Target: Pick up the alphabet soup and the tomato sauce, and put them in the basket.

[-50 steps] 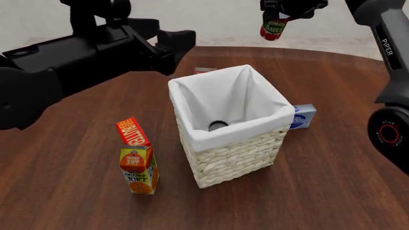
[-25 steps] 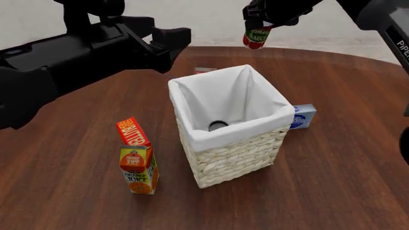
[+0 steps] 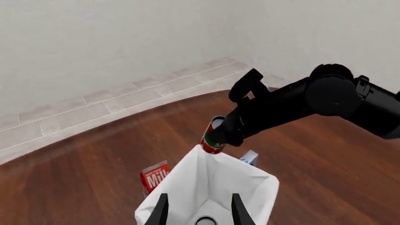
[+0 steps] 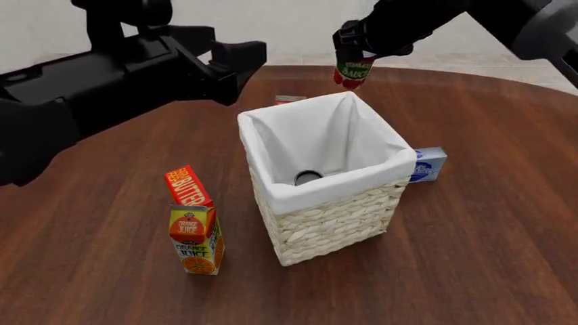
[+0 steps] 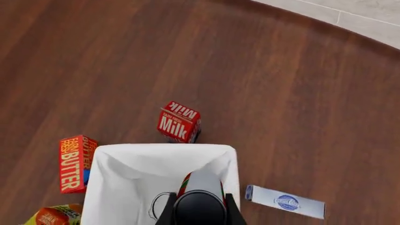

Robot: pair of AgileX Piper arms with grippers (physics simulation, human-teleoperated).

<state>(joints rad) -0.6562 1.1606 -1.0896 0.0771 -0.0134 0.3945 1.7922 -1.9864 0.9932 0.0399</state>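
Note:
The basket [image 4: 318, 198] stands mid-table, lined with white cloth. On its floor lies a round can, the alphabet soup [image 4: 308, 177]; only its top shows. My right gripper [image 4: 356, 55] is shut on the tomato sauce [image 4: 353, 74], a red can with some green. It holds the can tilted just above the basket's far rim. In the right wrist view the can [image 5: 201, 183] hangs over the basket's cloth [image 5: 125, 157]. My left gripper [image 4: 242, 59] is open and empty, high at the basket's far left. In its wrist view its fingers [image 3: 161, 212] frame the alphabet soup in the basket.
An orange juice carton [image 4: 196, 240] and a butter box [image 4: 187, 185] stand left of the basket. A milk carton [image 5: 179, 123] is behind the basket. A blue-and-white box [image 4: 427, 164] lies at the basket's right. The right arm crosses the left wrist view [image 3: 312, 101].
My right gripper has carried the tomato sauce leftward and down, from high at the back to just over the basket's far rim. The left arm has barely moved.

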